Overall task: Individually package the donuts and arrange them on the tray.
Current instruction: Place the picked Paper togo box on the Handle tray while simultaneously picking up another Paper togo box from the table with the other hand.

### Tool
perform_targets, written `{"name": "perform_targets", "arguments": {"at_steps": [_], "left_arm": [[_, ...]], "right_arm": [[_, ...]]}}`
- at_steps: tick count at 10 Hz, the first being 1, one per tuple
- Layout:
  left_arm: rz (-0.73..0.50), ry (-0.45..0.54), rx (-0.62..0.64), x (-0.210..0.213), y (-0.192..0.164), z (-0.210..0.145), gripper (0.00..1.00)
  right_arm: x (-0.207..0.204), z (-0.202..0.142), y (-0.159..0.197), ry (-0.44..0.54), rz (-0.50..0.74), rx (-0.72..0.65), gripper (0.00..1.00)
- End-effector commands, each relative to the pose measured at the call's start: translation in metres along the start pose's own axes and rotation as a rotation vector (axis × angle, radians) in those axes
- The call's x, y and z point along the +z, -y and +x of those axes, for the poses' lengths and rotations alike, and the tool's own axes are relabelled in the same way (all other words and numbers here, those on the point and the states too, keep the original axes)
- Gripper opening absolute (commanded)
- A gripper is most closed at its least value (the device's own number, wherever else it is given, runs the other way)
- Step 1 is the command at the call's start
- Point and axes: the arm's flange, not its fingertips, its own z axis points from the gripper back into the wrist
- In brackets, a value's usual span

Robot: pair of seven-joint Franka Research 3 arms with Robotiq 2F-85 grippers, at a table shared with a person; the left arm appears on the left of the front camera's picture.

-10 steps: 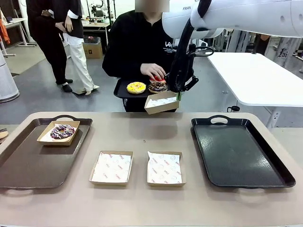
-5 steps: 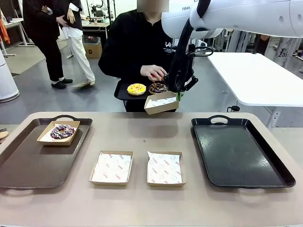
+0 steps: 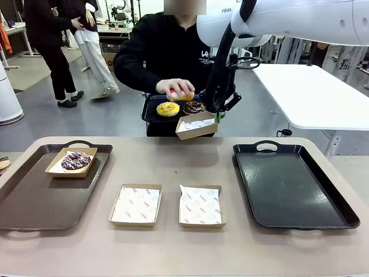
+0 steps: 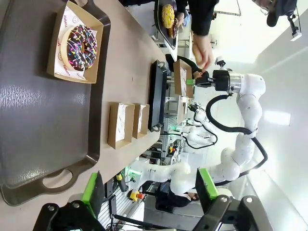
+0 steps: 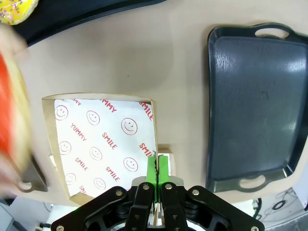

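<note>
The red-glazed donut [image 3: 184,96] sat grasped in the person's hand [image 3: 173,88] above the yellow donut [image 3: 168,108] and chocolate donut [image 3: 193,107]. At its right, the right gripper [image 3: 218,118] pinched the rim of a paper-lined box [image 3: 196,126]. The left gripper [image 4: 149,192] hung agape near the sprinkled donut [image 4: 81,45].

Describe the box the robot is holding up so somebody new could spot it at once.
Look above the far edge of the table, where the right gripper hangs before the person. The box pinched by its rim is the one: tilted in the air, while the other boxes lie flat, one holding a sprinkled donut.
</note>
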Motion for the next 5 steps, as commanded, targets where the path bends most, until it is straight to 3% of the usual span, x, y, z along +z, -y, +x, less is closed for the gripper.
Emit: {"name": "perform_targets", "arguments": {"at_steps": [1, 5], "left_arm": [[0.014, 0.004, -0.007, 0.0003, 0.0004, -0.0050, 1.00], [0.014, 0.004, -0.007, 0.0003, 0.0004, -0.0050, 1.00]], "right_arm": [[0.0009, -0.0002, 0.0019, 0.005, 0.002, -0.003, 0.00], [0.0009, -0.0002, 0.0019, 0.005, 0.002, -0.003, 0.00]]}}
